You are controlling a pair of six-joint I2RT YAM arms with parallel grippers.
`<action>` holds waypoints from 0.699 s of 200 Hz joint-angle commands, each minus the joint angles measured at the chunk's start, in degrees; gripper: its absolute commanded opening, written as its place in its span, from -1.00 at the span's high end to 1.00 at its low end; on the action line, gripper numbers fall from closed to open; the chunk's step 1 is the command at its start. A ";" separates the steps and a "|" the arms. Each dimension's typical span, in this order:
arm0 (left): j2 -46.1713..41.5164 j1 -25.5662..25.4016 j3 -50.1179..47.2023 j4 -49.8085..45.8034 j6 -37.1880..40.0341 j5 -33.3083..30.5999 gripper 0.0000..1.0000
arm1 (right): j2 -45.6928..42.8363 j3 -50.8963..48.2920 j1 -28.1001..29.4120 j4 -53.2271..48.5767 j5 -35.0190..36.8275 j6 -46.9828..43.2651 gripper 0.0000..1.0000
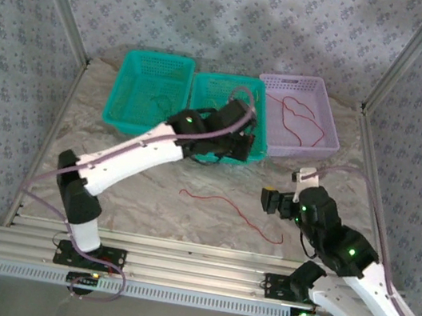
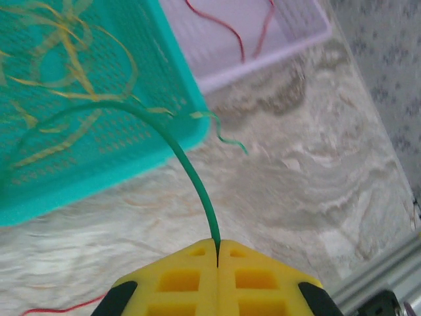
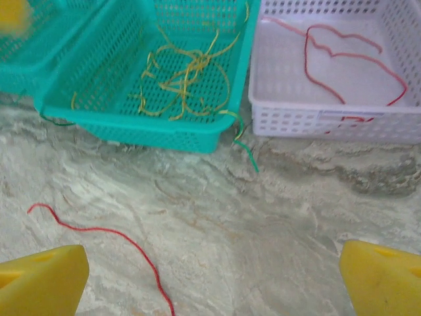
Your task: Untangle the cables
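Green cable (image 2: 197,185) vanishes between clamped left jaws.

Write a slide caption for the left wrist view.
Left claw shut on a green cable arching over the teal basket.

Three baskets line the far side of the marbled table (image 1: 148,196): a teal basket (image 1: 157,56) at eleven o'clock, a second teal basket (image 1: 224,77) at twelve, a lilac basket (image 1: 293,80) at one. At six run metal rails (image 1: 176,270); patterned walls (image 1: 219,13) surround.
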 commanded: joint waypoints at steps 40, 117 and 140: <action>-12.21 4.50 7.05 -9.06 7.63 -13.48 1.00 | 8.32 -1.47 0.68 8.93 -10.03 -0.80 -1.00; -19.20 25.49 -8.89 8.77 18.87 0.68 1.00 | 33.98 0.06 5.53 20.06 -13.55 -3.54 -0.97; -17.05 31.70 -11.52 11.61 16.70 6.69 1.00 | 39.12 0.83 5.39 21.64 -13.79 -4.16 -0.96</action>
